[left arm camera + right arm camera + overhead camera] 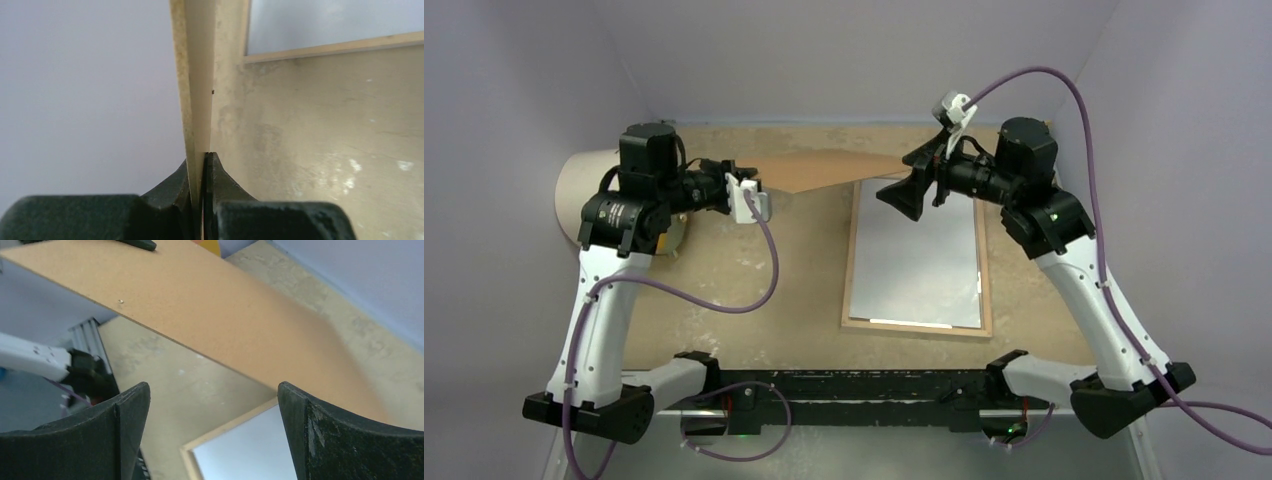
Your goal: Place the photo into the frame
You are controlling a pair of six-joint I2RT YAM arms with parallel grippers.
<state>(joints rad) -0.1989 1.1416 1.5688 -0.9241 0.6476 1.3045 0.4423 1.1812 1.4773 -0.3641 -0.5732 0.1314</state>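
The frame (987, 290) lies flat on the table right of centre, its wood-brown rim around a pale grey-white surface; I cannot tell whether that surface is glass or the photo's white back. No dark print shows anywhere. A plain brown backing board (824, 170) hangs in the air above the frame's far end. My left gripper (746, 178) is shut on the board's left edge (197, 75), its pads (212, 165) pressed flat on it. My right gripper (896, 180) stands open at the board's right end; the board (210, 305) passes beyond its fingertips, untouched, and the frame's corner (220, 432) shows between them.
A beige roll (574, 195) lies at the far left behind the left arm. Pale walls enclose the table on three sides. Purple cables loop beside each arm.
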